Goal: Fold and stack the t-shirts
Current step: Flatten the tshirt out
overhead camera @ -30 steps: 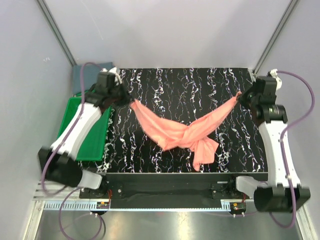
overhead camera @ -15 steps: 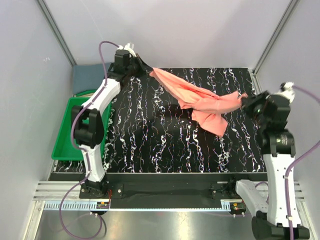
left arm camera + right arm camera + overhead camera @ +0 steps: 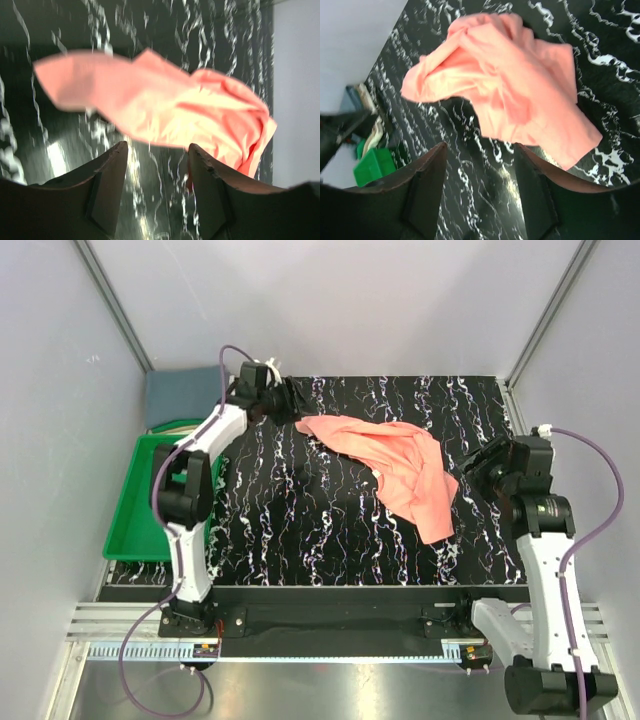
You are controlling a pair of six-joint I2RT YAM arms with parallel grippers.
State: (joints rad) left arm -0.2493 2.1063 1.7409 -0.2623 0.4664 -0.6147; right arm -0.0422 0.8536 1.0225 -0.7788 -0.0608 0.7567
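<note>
Salmon-pink t-shirt [image 3: 390, 455] was released since the earlier frame and was dropped crumpled on the far middle of the table [image 3: 300, 530]. Left gripper [image 3: 295, 405] and right gripper [image 3: 470, 465] were seen parted and empty. Folding was judged unstarted.

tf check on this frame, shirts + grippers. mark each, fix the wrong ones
1. The pink shirt lies on the table, clear of the left gripper and the right gripper. True.
2. The left gripper is shut on the pink shirt. False: its jaws stand open with nothing between them.
3. The right gripper is open. True.
4. The blue-grey shirt is in the tray. False: it lies beyond the tray's far rim, at the far-left corner.
5. The pink shirt is folded flat. False: it is crumpled.
</note>
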